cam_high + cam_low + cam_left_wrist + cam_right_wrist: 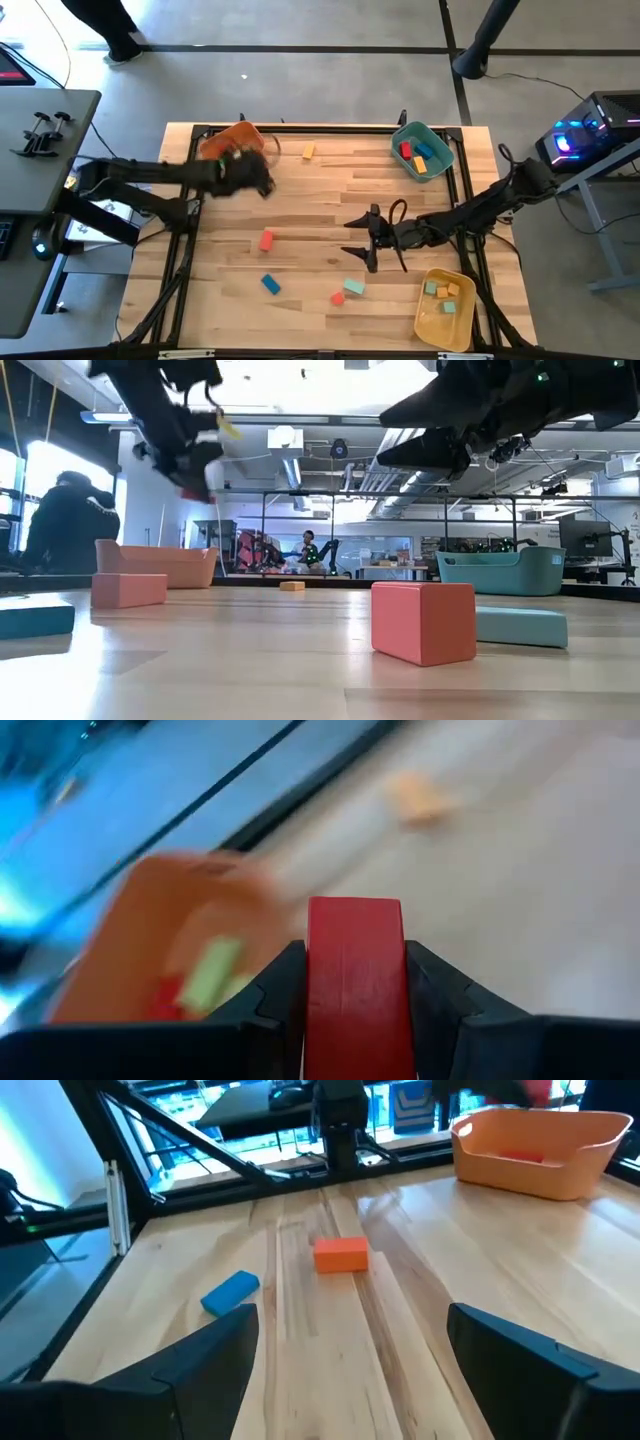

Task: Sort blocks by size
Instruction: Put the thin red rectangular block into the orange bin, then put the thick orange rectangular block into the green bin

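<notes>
Orange bin (238, 139) beside held red block (355, 985)

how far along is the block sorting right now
Partly done. Blocks already lie in the teal bin, yellow bin and orange bin. In hand: the left tool grips a red block near the orange bin. Left: five loose blocks, including an orange-red one and a blue one. The right tool waits open.

Red block (355, 985) between pincer (355, 1010) fingers (280, 1005)
</notes>
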Controlling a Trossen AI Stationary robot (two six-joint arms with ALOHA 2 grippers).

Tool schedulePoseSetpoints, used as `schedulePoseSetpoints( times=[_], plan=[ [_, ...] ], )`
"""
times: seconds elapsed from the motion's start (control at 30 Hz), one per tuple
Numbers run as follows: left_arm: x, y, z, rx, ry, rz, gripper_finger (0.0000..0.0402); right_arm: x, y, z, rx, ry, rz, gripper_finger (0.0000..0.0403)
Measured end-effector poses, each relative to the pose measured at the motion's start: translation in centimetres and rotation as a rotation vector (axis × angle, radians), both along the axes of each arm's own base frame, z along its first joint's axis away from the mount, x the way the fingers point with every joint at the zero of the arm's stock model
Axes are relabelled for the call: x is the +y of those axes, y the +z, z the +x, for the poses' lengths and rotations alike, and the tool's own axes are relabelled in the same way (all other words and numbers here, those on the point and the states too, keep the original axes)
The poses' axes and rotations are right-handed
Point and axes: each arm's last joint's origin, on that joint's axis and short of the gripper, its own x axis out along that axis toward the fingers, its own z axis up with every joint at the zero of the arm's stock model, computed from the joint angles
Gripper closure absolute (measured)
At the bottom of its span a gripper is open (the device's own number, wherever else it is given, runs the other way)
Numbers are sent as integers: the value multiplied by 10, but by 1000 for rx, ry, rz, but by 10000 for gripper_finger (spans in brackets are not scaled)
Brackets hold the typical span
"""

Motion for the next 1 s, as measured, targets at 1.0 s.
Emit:
schedulePoseSetpoints(
  times=[1.0],
  plan=[
    [93, -3, -49, 23, 215, -229, 215, -1, -3, 0, 18, -36, 28, 80]
  ],
)
